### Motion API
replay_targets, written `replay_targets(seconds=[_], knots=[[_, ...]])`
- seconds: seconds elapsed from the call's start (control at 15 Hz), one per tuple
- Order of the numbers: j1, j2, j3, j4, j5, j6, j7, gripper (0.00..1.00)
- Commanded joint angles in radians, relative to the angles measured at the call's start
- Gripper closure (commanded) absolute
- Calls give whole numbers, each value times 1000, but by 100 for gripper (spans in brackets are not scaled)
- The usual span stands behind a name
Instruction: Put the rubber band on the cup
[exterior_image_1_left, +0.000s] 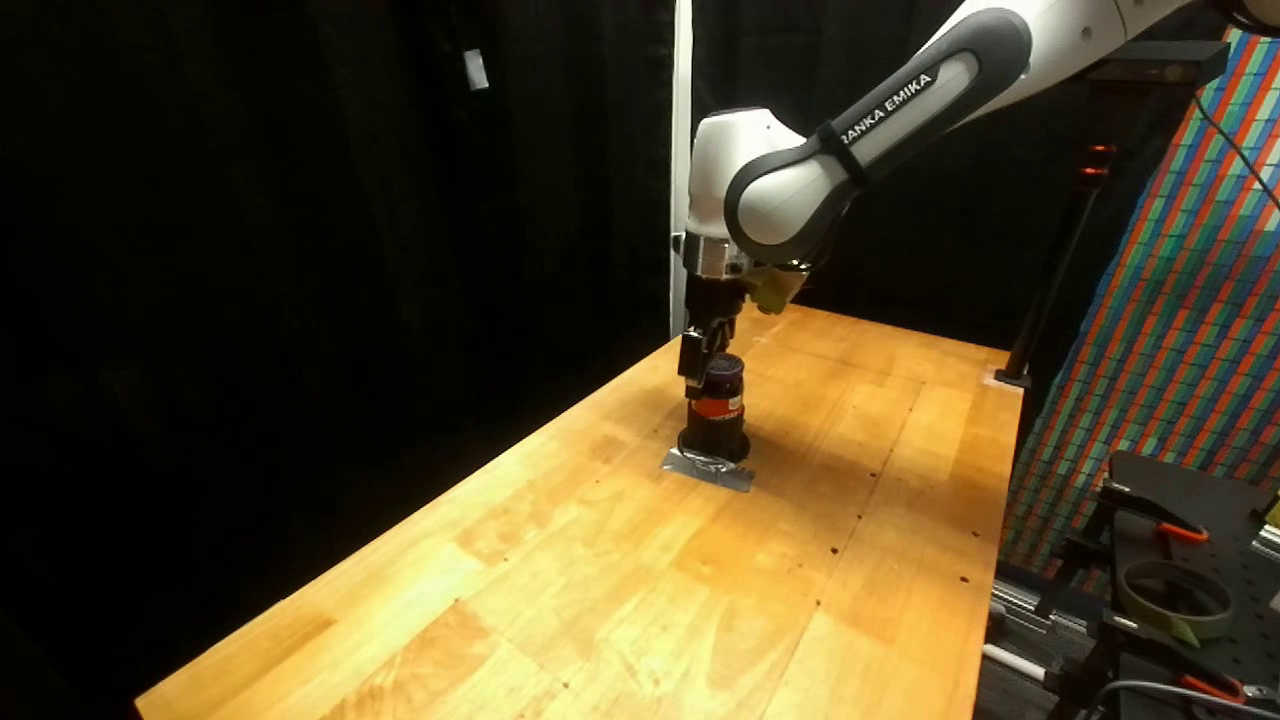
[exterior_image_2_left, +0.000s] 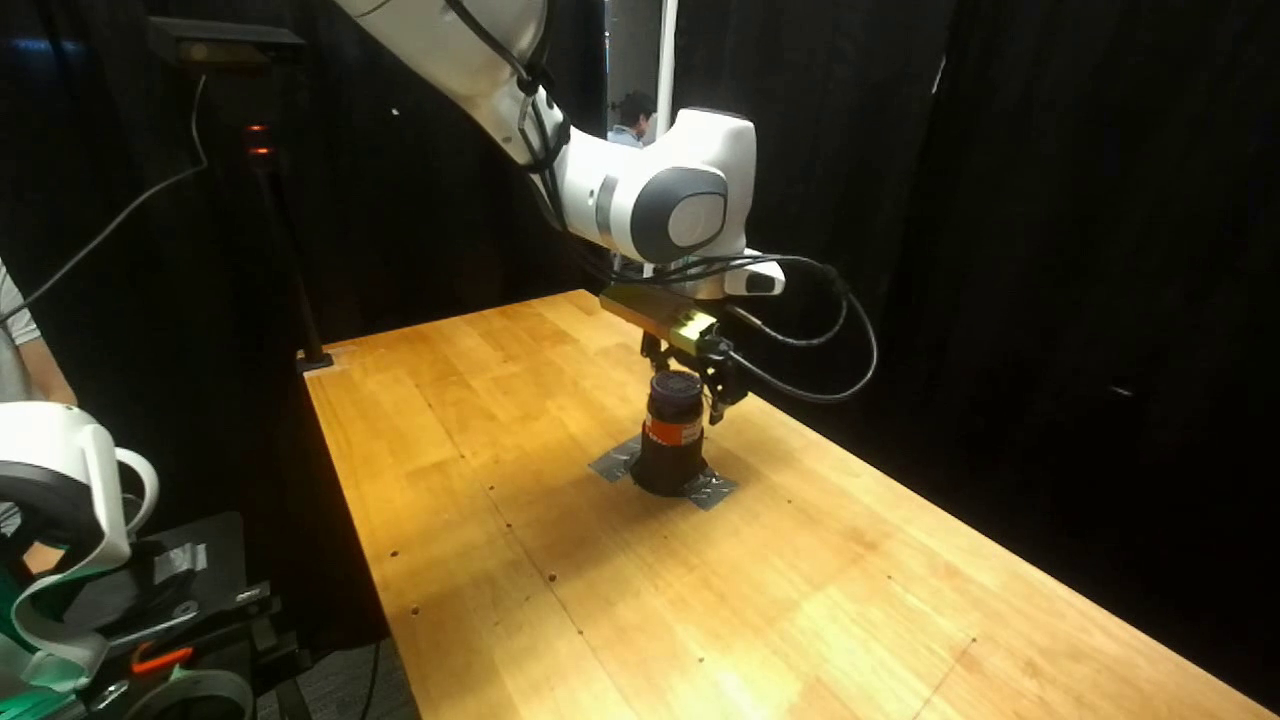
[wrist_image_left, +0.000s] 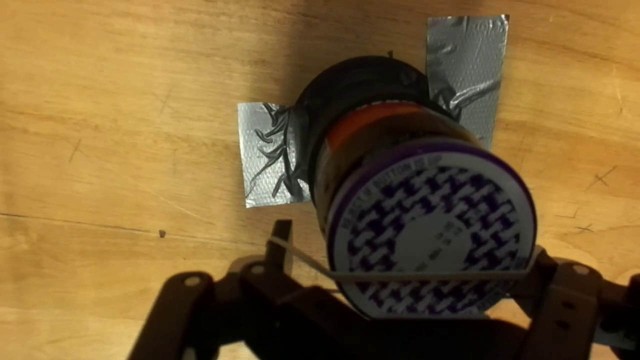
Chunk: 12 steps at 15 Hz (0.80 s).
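Sitting in a black holder (exterior_image_2_left: 668, 468) on the wooden desk (exterior_image_2_left: 850, 610), the cup (exterior_image_2_left: 674, 432) shows us its orange-red label and dark top, while the holder surrounds its lower end; its lid (wrist_image_left: 430, 225) is on, so what the cup contains is hidden from us. We see it pointing straight up, its long axis upright in both exterior views, with the lid's purple-and-white pattern facing the wrist view. The rubber band (wrist_image_left: 440, 276) is drawn out between the fingers of the gripper (wrist_image_left: 407, 247), which stand apart on opposite sides of the lid. Its long axis runs from finger to finger: in the wrist view we follow a straight stretch across the lid, then a bend near the lid's edge, from which it slants to the fingertip at the left of that view. Most of the rest of its loop is hidden, and we cannot tell how much of it touches the lid. Two strips of grey tape (wrist_image_left: 470, 60) meet the holder's foot on different sides, wrinkled there. In the wrist view the gripper's dark links cover the lid's lower edge for us, and in an exterior view a loop of black cable (exterior_image_2_left: 868, 340) hangs beside the gripper. By a corner of the desk we see a dark post (exterior_image_1_left: 1051, 285); beside the desk, a black shelf (exterior_image_1_left: 1190, 480) carries a roll of tape (exterior_image_1_left: 1205, 625).
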Motion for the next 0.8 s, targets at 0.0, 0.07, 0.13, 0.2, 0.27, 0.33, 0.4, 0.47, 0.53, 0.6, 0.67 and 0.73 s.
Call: replay_targets(seconds=[0.0, 0.07, 0.13, 0.2, 0.27, 0.33, 0.4, 0.47, 0.53, 0.6, 0.67, 0.73], knots=[[-1, -30, -7, -15, 10, -58, -20, 0], [-1, -45, -10, -30, 8, -55, -16, 0], [-6, -56, -7, -42, 11, -58, -23, 0], [-12, -68, -4, -57, 17, -57, -28, 0], [-15, -77, -3, -68, 19, -52, -32, 0], [-20, -86, 0, -81, 25, -52, -37, 0], [-25, -98, 2, -97, 30, -47, -42, 0], [-31, -108, 5, -110, 37, -48, -51, 0], [-35, -119, 7, -126, 43, -49, -60, 0], [-38, -127, 8, -140, 48, -47, -67, 0], [-43, -137, 9, -155, 54, -46, -76, 0], [-47, -144, 10, -168, 61, -44, -84, 0]])
